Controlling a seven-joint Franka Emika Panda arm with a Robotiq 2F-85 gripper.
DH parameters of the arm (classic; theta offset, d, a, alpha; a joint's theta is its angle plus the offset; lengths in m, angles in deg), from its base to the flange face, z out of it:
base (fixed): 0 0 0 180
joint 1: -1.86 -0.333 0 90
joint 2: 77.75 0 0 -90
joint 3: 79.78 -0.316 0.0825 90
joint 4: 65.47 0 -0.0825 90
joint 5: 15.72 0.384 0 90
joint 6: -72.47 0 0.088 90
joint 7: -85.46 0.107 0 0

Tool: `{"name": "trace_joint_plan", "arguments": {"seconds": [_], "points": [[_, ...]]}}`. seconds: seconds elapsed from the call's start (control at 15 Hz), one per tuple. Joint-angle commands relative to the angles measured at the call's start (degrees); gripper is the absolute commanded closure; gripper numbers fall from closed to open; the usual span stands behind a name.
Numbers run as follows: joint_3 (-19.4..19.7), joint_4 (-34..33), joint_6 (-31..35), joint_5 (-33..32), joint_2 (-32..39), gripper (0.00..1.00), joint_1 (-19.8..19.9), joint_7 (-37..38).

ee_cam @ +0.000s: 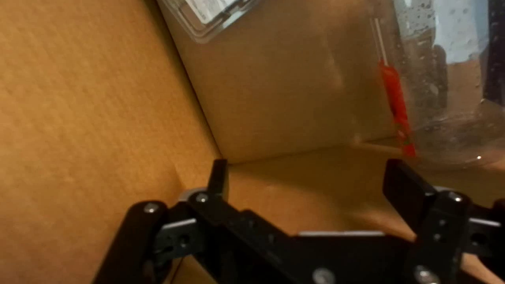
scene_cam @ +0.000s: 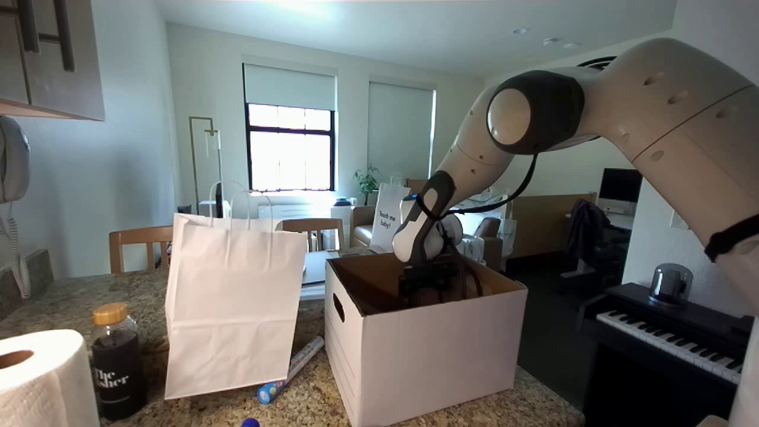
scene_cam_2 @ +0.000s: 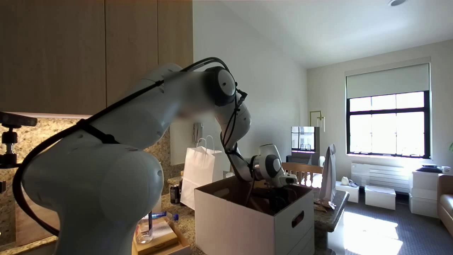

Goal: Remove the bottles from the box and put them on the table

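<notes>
The large white box point(scene_cam: 433, 356) stands open-topped on the speckled table point(scene_cam: 542, 398); the box also shows in an exterior view point(scene_cam_2: 235, 223). My gripper point(ee_cam: 307, 161) reaches down into it. In the wrist view its fingers are wide apart with nothing between them, near a brown inner corner. A clear plastic bottle point(ee_cam: 453, 110) with droplets is at the right, beyond the right finger. A red strip point(ee_cam: 395, 106) runs by its left edge. Outside the box, a clear bottle point(scene_cam_2: 144, 230) stands near the arm's base. In both exterior views the box walls hide the fingertips.
A clear plastic package point(ee_cam: 215, 14) is at the top of the wrist view. A tall white paper bag point(scene_cam: 234, 308), a tube point(scene_cam: 292, 369), a dark jar point(scene_cam: 117, 367) and a paper roll point(scene_cam: 53, 379) stand or lie beside the box. A low cardboard tray point(scene_cam_2: 180, 244) is near the arm's base.
</notes>
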Motion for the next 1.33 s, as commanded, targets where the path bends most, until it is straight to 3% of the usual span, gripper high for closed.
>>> {"name": "trace_joint_plan", "arguments": {"seconds": [0.0,0.53,1.27], "points": [[-1.3,2.1,0.6,0.5,-1.7,0.0,0.6,-1.1],[-5.8,4.3,0.1,0.8,-2.1,0.0,0.7,-5.0],[-7.5,4.3,0.7,0.9,-2.0,0.0,0.7,-6.7]]}}
